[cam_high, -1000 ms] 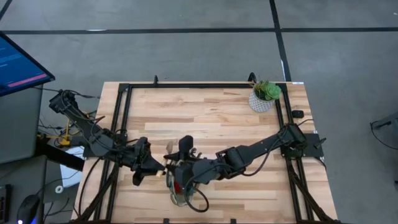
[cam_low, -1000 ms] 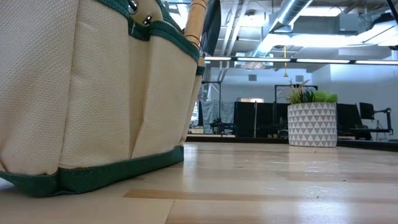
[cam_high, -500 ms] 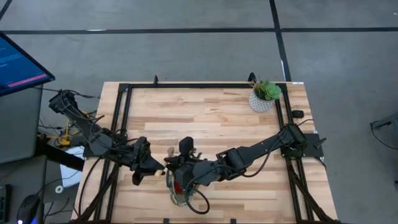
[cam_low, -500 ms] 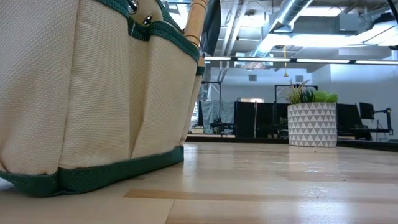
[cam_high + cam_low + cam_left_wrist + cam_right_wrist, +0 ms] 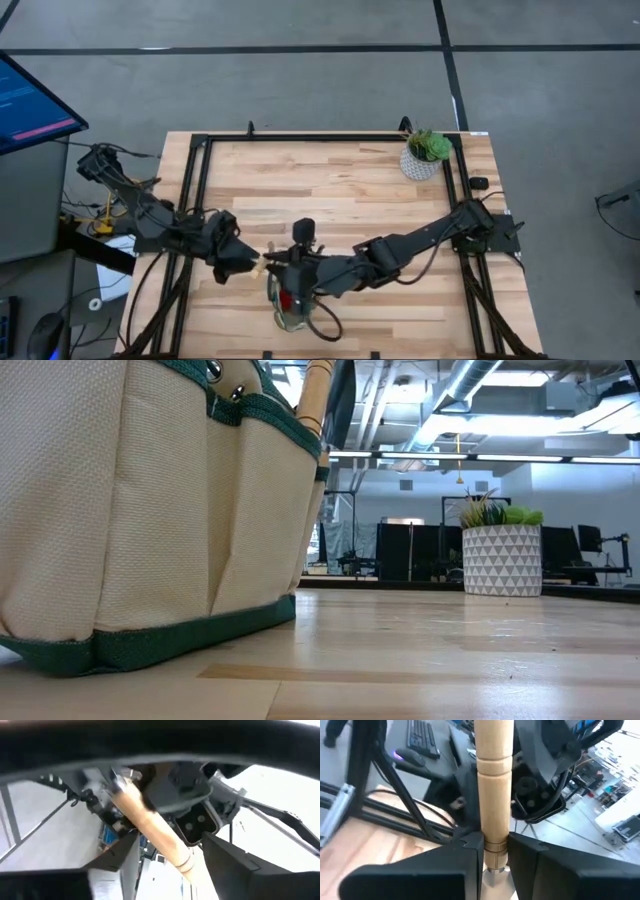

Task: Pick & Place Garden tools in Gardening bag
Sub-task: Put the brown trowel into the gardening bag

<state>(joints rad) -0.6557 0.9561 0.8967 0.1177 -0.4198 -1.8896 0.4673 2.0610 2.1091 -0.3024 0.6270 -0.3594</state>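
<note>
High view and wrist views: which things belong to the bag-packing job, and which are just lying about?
Job in hand:
gardening bag
trowel, clamped by its wooden handle in the right gripper
left gripper, close beside that handle
red item in the bag

Lying about:
potted plant, far right corner
monitor, off the table

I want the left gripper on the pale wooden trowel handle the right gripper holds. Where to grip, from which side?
Take the bare far stretch of the pale wooden trowel handle, away from the grooved collar where the right gripper clamps it. Bring the left gripper from the table's left, fingers straddling the round shaft crosswise.
</note>
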